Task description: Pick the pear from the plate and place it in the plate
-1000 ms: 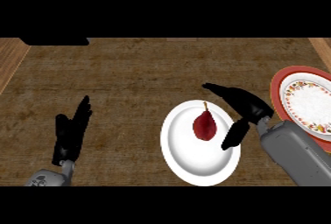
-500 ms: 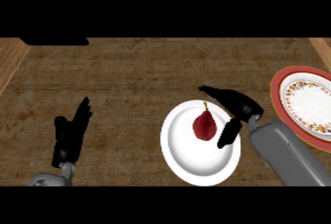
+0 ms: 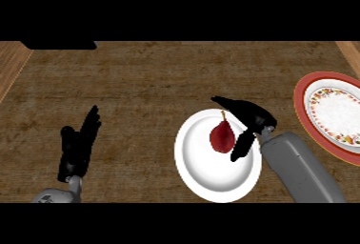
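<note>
A dark red pear (image 3: 223,137) with its stem pointing away lies on a plain white plate (image 3: 204,169) in the lower middle of the head view. My right hand (image 3: 248,119) hovers over the plate's right side, right beside the pear. Its fingers arc over the stem end while the thumb hangs down along the pear's right flank, spread and not closed on it. A second plate (image 3: 330,114), white with a red and floral rim, lies at the right edge. My left hand (image 3: 77,145) rests open at the lower left, fingers straight.
The counter top (image 3: 141,81) is dark brown wood grain, with lighter wooden strips (image 3: 10,66) along the left edge and the top right corner. A dark object (image 3: 60,44) sits at the top left edge.
My right hand has slid left across the white plate, from its right rim toward the pear, fingers now over the stem. The pear and left hand have stayed in place.
</note>
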You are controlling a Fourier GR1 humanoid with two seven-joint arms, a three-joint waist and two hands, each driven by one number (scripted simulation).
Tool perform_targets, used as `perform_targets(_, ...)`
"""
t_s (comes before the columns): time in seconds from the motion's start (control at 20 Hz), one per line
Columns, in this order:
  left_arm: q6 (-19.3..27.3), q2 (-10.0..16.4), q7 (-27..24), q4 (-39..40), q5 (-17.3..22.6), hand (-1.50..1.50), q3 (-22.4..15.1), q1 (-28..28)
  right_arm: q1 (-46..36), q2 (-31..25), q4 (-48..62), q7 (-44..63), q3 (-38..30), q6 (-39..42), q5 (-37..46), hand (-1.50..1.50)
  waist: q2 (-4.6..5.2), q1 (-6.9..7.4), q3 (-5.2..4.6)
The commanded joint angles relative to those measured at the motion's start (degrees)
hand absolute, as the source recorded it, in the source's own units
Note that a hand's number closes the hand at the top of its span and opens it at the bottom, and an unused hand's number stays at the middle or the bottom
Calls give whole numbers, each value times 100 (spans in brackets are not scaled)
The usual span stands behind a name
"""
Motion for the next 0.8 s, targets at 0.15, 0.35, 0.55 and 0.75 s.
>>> perform_targets(0.15,-234,-202,-116,154,-276,0,321,28,405,325,-271,17,-115,149,597,-150,-3,-16,0)
perform_targets(0.35,-327,-280,-122,38,-254,0,341,199,248,306,158,-751,-44,-190,1013,150,1,0,0)
perform_targets(0.55,-351,-370,175,-168,-377,0,353,79,-260,575,622,-792,-298,-284,1233,150,2,14,1)
perform_targets(0.75,-498,-187,236,-31,-313,0,686,-62,-89,451,610,-1023,-442,-962,1578,150,4,3,0)
